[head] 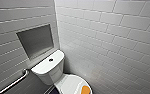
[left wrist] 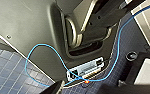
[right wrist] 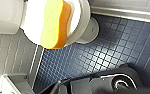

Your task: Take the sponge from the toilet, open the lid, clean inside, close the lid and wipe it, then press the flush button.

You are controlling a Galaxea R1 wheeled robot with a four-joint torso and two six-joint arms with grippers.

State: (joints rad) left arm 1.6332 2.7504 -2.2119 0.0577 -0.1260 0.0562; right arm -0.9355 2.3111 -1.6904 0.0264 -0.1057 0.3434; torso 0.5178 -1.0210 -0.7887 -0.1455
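The white toilet (head: 49,68) stands in the corner of the tiled room, low in the head view. Its round dark flush button (head: 51,60) sits in the middle of the flat tank top. The oval lid (head: 72,86) is down, and the orange-yellow sponge (head: 85,90) lies on its front end. The right wrist view shows the same sponge (right wrist: 53,23) lying on the lid (right wrist: 33,22), with nothing touching it. Both grippers stand open and hold nothing.
A recessed niche (head: 36,41) is set in the left wall above the tank. A metal grab bar (head: 14,83) runs along that wall beside the toilet. Dark blue mosaic floor (right wrist: 106,50) surrounds the toilet foot (right wrist: 91,30). A blue cable (left wrist: 41,47) loops over the robot's base.
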